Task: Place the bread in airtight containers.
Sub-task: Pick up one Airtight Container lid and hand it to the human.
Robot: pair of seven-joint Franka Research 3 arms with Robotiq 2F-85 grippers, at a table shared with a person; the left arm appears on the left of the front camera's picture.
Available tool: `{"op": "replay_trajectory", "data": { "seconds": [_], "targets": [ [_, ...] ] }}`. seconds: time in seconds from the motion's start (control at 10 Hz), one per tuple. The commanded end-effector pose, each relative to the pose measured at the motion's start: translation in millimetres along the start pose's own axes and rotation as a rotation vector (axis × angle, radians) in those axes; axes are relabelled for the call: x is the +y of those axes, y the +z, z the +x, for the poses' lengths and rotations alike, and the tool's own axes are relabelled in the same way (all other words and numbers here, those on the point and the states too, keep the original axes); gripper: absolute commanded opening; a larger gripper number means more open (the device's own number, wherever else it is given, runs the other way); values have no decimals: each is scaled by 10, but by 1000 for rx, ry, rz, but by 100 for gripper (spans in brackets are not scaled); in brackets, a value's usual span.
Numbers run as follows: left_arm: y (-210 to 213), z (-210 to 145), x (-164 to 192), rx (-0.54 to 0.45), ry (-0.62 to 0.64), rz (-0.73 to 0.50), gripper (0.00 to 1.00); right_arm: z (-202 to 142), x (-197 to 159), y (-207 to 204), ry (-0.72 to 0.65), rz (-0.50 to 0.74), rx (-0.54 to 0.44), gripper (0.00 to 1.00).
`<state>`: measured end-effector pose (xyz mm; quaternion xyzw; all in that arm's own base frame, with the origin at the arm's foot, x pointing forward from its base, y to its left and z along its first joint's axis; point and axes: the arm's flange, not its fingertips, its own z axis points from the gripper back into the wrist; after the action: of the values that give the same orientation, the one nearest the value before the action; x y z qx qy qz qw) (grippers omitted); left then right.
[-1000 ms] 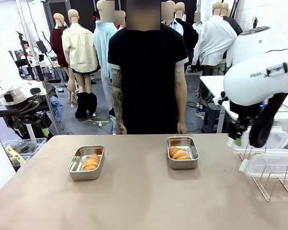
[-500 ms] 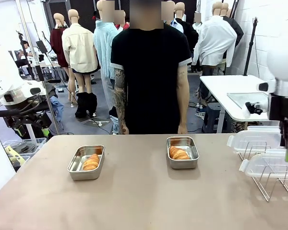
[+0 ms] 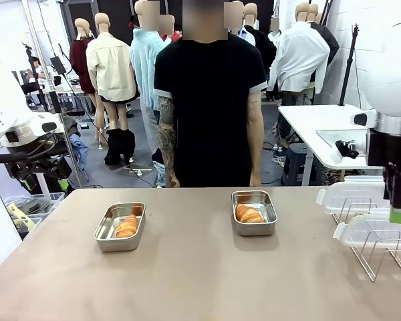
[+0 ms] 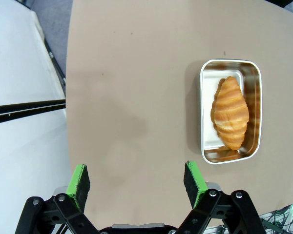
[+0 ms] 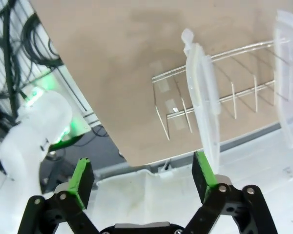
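Here, left tool (image 4: 136, 176) gaping near croissant (image 4: 230, 119) in pan (image 4: 203, 112), right tool (image 5: 142, 171) gaping beside racked lids (image 5: 205, 97)

Brown table (image 3: 200, 274), wire rack (image 3: 369, 264) at its right edge, person (image 3: 207, 100) behind.

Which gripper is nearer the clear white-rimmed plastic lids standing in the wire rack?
Right. The right gripper hangs just above the lids; the left gripper hovers near the left steel croissant pan.

Right end effector (image 3: 397, 214) swung over rack (image 3: 381, 259).
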<state>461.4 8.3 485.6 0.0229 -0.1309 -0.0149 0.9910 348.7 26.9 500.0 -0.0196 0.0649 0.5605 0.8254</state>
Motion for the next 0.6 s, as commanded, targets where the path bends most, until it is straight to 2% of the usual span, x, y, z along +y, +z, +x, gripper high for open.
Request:
{"op": "replay_trajectory", "data": {
  "seconds": [0.0,0.5],
  "targets": [
    [3,-25,-2,0,16,8,100,-57,-186,-72,92,-32,36,100],
    [3,-25,-2,0,16,8,100,11,-501,-337,121,-75,-20,100]
  ]
}}
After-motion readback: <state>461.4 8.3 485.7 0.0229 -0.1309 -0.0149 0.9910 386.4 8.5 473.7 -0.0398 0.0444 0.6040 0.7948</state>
